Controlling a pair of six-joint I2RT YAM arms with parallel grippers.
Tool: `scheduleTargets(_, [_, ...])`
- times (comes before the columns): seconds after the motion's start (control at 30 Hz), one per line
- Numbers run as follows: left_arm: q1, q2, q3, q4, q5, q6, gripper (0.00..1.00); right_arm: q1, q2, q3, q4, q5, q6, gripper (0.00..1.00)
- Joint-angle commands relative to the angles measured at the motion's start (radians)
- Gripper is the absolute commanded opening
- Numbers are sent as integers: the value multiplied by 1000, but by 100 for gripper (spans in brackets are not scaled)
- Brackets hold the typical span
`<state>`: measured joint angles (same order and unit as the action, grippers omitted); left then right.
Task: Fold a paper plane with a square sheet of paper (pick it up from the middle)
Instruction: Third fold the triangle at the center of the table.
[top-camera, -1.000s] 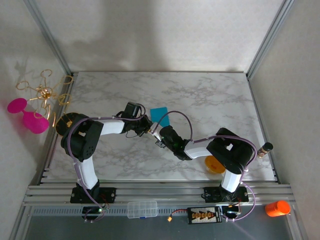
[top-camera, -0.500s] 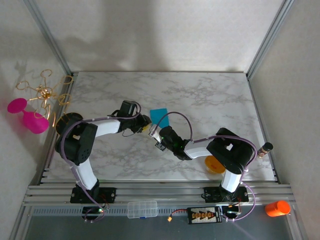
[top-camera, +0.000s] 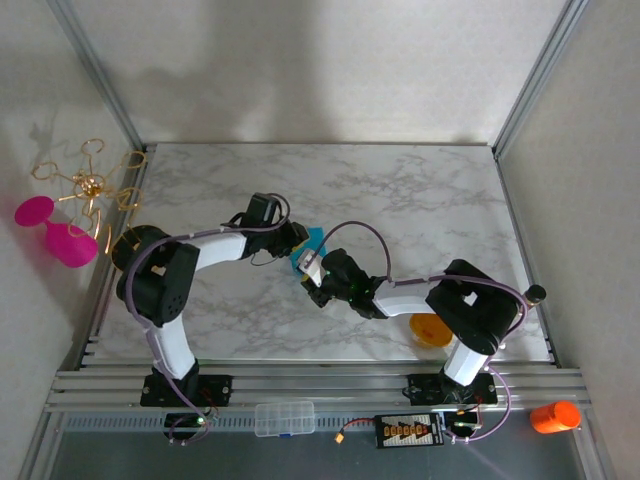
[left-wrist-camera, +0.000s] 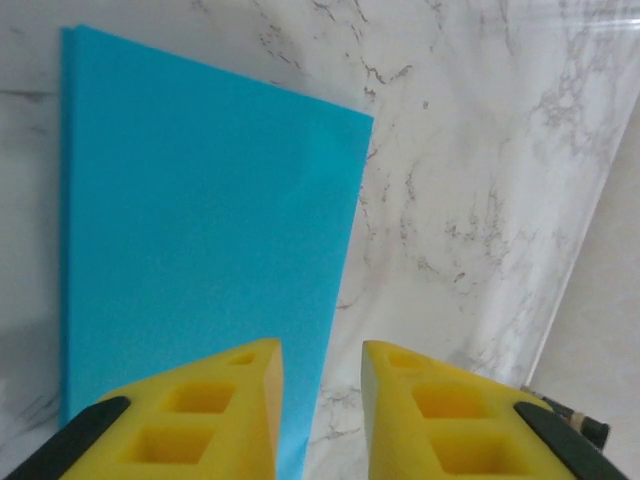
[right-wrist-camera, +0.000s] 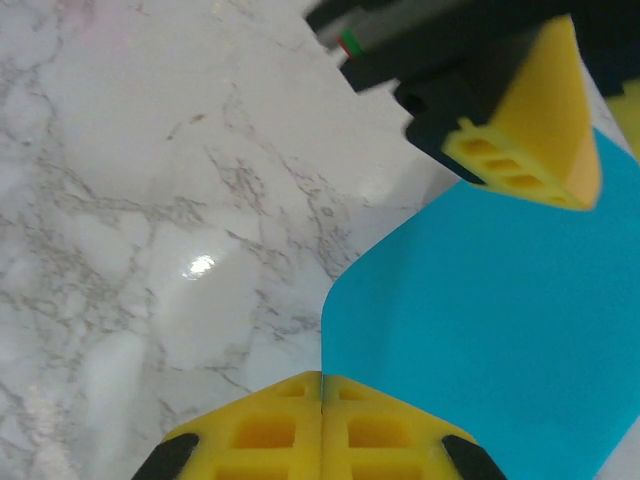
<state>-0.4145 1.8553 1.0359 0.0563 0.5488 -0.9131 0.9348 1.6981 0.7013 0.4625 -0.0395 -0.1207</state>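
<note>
The square sheet of paper (left-wrist-camera: 200, 230) is teal-blue and lies partly lifted on the marble table (top-camera: 400, 200). In the top view the sheet (top-camera: 312, 240) is mostly covered by both grippers. My right gripper (right-wrist-camera: 322, 378) is shut, and the sheet's (right-wrist-camera: 500, 320) near edge runs straight into the seam between its yellow fingers. My left gripper (left-wrist-camera: 320, 400) stands open just over the sheet's right edge, with marble showing in the gap. One left fingertip (right-wrist-camera: 530, 130) hangs over the sheet's far side. From above, the left gripper (top-camera: 296, 243) and right gripper (top-camera: 306, 263) nearly meet.
A small orange bowl (top-camera: 430, 328) sits near the right arm's base. Pink glasses (top-camera: 50, 235) and a gold wire ornament (top-camera: 88, 185) stand beyond the table's left edge. A clear plastic box (top-camera: 284, 418) and an orange cup (top-camera: 553, 416) lie by the front rail.
The left gripper opened and rose over the paper. The right gripper moved left and shut on the paper's edge. The sheet shifted toward the near left.
</note>
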Motion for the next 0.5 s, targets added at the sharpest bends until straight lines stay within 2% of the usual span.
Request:
scheduleTargets(0.0, [-12, 51, 51, -74, -37, 63, 25, -13, -34, -9, -10, -61, 38, 0])
scheduleTargets(0.23, [-15, 110, 100, -160, -93, 112, 17, -27, -31, -8, -18, -92, 51, 0])
scheduleTargets(0.47, [-32, 153, 127, -249, -154, 164, 11, -49, -14, 11, -29, -53, 102, 0])
